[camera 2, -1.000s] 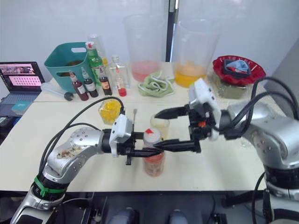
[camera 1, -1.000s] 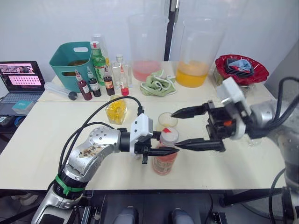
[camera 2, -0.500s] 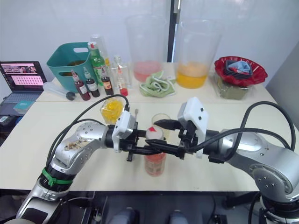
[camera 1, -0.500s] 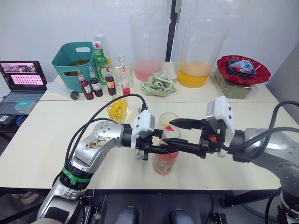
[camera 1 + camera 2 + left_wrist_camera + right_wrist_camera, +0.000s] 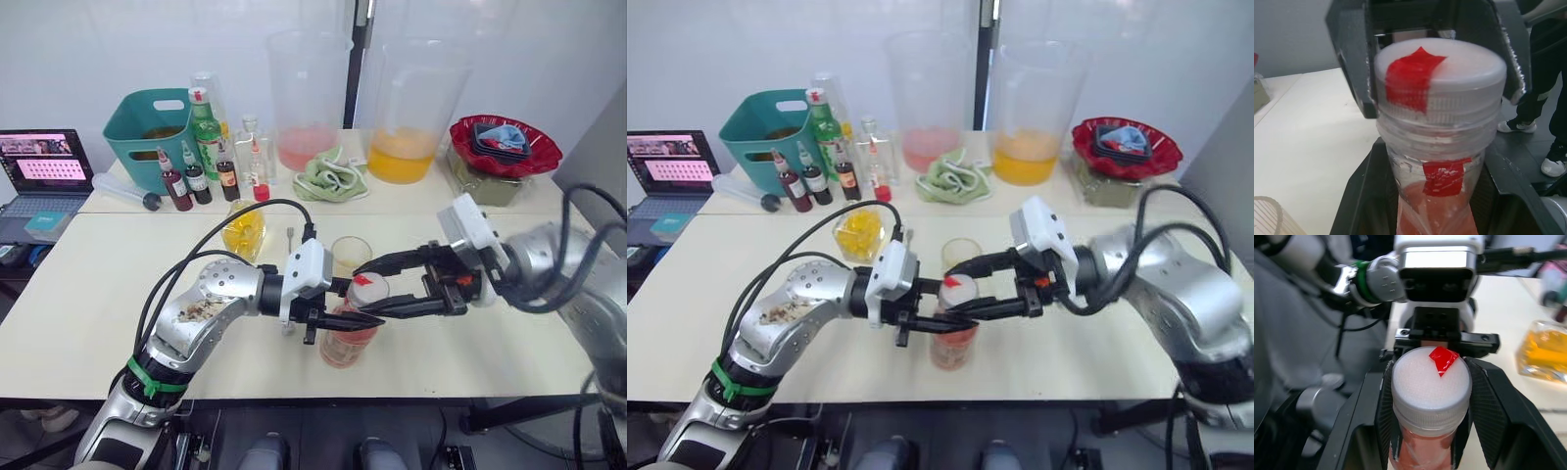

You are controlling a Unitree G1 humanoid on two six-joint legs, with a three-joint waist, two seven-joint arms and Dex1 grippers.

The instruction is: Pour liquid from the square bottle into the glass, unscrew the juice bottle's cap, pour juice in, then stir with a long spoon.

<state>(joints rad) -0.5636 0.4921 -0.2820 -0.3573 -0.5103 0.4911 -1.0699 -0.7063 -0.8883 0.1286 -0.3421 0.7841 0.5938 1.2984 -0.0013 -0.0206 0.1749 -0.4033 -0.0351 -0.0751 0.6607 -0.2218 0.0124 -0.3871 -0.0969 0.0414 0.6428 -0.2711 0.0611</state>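
Both grippers are at the juice bottle (image 5: 346, 333), near the table's (image 5: 78, 284) front edge.

Your left gripper (image 5: 355, 318) is clamped on the bottle's body just under the neck, holding it upright. Your right gripper (image 5: 1426, 396) has its fingers at either side of the white cap (image 5: 1442, 73); you can see them against the cap's sides. The glass (image 5: 351, 255) stands just behind the bottle, with the square bottle (image 5: 244, 230) to its left.
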